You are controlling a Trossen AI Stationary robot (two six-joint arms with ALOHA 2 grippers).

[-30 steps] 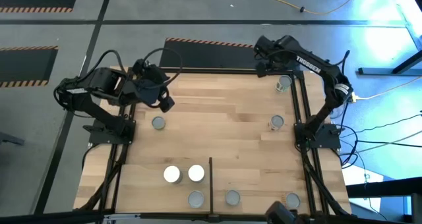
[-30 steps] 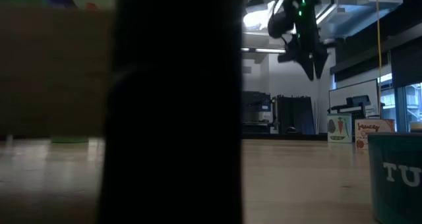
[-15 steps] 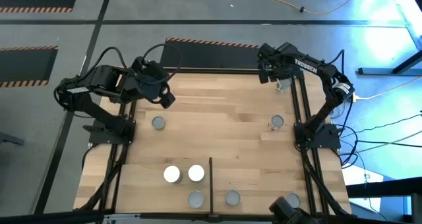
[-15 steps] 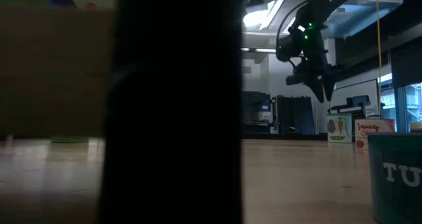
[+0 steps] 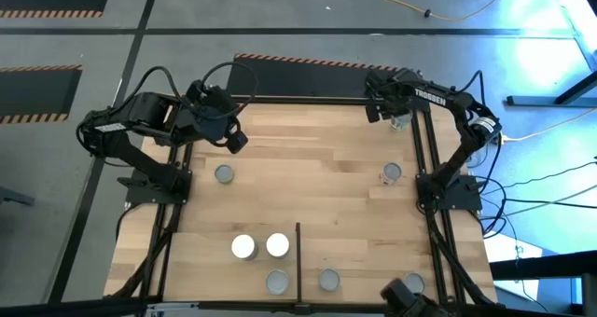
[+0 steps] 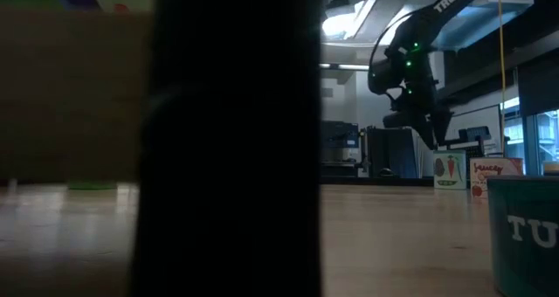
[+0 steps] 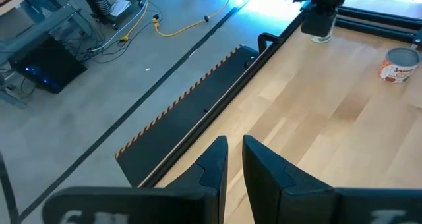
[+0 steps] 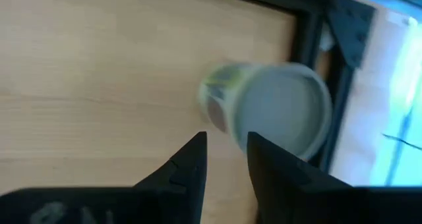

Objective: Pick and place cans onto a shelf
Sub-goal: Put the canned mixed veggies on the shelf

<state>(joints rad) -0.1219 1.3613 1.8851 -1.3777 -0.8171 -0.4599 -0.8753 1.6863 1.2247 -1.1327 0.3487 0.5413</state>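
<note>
From above, I judge the job roughly half done: five cans, two white-topped (image 5: pixel 243 247), stand along the near edge beside the thin black divider bar (image 5: pixel 298 261), while three grey-topped ones sit loose on the planked board, the farthest (image 5: pixel 401 121) in the far-right corner under my right gripper (image 5: pixel 380 107). The left gripper (image 5: pixel 235 143) waits far left.

At table height, a dark post (image 6: pixel 231 140) blocks most; the right arm hangs beyond.

The left wrist shows its fingers slightly apart, holding nothing.

The right wrist shows fingers parted, empty, above a dull metal lid (image 8: pixel 283 112).
</note>
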